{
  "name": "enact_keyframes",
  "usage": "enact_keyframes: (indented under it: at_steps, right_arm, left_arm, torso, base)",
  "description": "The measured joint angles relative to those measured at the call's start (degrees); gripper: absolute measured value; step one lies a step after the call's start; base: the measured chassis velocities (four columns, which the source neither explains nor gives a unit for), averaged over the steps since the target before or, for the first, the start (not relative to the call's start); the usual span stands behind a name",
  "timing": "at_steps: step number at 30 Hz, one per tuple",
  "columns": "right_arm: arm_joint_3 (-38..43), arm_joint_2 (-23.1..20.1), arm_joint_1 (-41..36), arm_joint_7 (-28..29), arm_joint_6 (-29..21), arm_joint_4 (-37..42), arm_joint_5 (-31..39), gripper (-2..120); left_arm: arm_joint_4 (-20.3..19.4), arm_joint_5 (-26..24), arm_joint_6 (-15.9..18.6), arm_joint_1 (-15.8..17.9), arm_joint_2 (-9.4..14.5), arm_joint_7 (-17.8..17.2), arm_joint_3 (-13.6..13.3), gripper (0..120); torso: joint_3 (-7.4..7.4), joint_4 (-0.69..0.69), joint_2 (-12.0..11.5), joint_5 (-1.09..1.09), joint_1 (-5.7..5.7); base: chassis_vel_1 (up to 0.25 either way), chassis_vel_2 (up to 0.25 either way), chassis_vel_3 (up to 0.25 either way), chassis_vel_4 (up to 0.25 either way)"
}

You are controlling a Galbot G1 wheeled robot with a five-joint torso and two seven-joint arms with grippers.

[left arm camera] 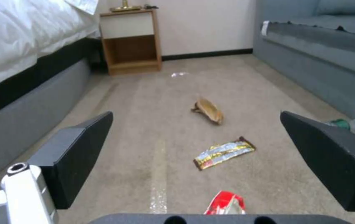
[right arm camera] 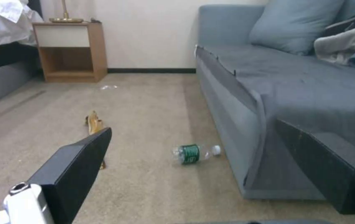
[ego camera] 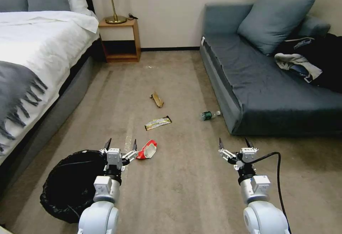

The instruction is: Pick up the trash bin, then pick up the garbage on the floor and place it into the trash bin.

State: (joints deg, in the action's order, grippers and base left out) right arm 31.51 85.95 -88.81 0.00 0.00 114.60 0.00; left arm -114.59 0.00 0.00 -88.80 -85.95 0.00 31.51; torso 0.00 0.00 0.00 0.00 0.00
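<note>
The trash bin [ego camera: 71, 184], round and lined with a black bag, stands on the carpet at the near left. My left gripper [ego camera: 121, 144] hangs open just past its right rim, empty. Garbage lies ahead: a red-and-white wrapper [ego camera: 148, 150] [left arm camera: 225, 203] right beside that gripper, a yellow-silver wrapper [ego camera: 157, 122] [left arm camera: 224, 153], a brown banana peel, and a small green-labelled bottle [ego camera: 208, 114] [right arm camera: 194, 153] [left arm camera: 345, 123] by the sofa base. My right gripper [ego camera: 235, 144] is open and empty over bare carpet at the near right.
A bed [ego camera: 32, 59] runs along the left; a grey sofa [ego camera: 270, 84] with a cushion and a heap of clothes [ego camera: 306, 63] fills the right. A wooden nightstand [ego camera: 120, 40] with a lamp stands at the far wall. Carpet lies between them.
</note>
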Motion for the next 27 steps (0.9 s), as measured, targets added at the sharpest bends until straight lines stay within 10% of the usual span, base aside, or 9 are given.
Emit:
enact_keyframes:
  at_steps: [27]
  right_arm:
    - [0.0,0.0,0.0,0.0,0.0,0.0,0.0,100]
  left_arm:
    - [0.0,0.0,0.0,0.0,0.0,0.0,0.0,100]
  torso:
    - [0.0,0.0,0.0,0.0,0.0]
  base:
    - [0.0,0.0,0.0,0.0]
